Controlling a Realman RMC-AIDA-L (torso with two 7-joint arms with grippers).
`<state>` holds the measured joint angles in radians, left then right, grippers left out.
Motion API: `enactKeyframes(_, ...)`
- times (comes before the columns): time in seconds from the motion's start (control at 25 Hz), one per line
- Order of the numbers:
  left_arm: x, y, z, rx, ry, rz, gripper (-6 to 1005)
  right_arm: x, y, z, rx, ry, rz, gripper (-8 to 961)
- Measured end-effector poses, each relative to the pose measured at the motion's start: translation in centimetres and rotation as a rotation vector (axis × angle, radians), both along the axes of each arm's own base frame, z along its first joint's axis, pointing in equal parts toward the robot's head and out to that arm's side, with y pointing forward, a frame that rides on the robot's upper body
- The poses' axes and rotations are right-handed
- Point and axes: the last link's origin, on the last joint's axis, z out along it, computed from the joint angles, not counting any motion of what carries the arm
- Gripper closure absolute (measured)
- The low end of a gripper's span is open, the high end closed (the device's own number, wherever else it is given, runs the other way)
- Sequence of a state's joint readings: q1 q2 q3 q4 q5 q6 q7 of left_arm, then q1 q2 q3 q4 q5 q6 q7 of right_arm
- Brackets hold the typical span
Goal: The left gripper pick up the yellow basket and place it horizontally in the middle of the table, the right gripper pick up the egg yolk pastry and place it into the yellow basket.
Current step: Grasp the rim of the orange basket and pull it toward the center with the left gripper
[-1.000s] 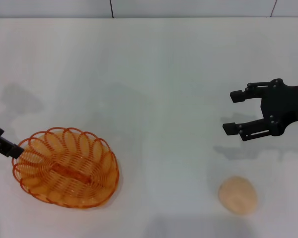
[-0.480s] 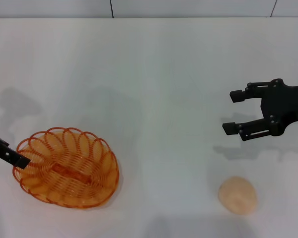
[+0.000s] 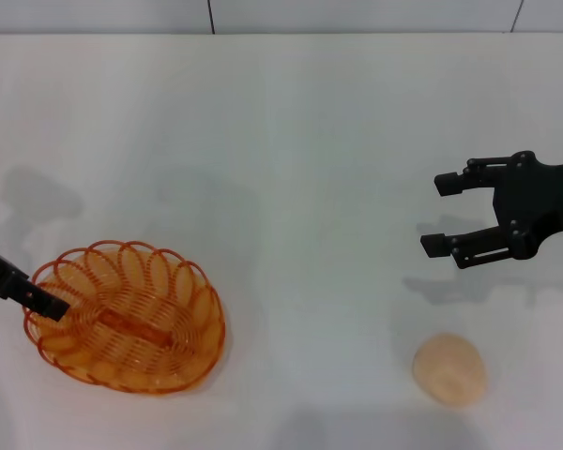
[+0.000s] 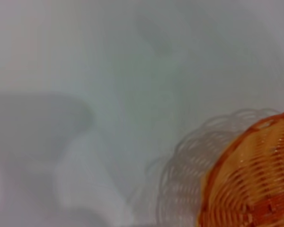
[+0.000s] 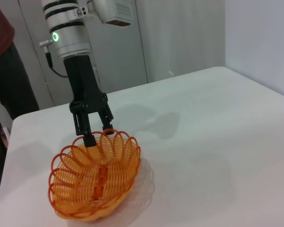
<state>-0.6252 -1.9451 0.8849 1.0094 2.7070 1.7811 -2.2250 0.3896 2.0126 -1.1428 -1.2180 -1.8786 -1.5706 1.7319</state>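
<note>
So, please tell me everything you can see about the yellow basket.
The basket is a shallow oval of orange-yellow wicker, see-through, with a looped scalloped rim and a straight bar along its floor. It sits upright and empty on the white table, near the robot's left front, far from the pastry. The left gripper stands at its rim, one finger reaching inside; it is not gripping the wicker yet.

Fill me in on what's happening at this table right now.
The left gripper is down at the rim of the yellow basket, fingers straddling the wicker edge, with one finger inside; the basket sits on the table on the robot's left, not yet lifted. The right gripper hovers open over the right side of the table. The egg yolk pastry lies untouched on the table, nearer the robot than that gripper.
</note>
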Motion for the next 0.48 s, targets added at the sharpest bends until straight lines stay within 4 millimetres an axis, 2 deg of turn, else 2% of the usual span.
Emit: enactKeyframes(0.48, -0.1, 0.3, -1.2, -0.003, -0.011, 0.001, 130, 0.0, 0.0, 0.0, -0.003, 0.0, -0.001, 111)
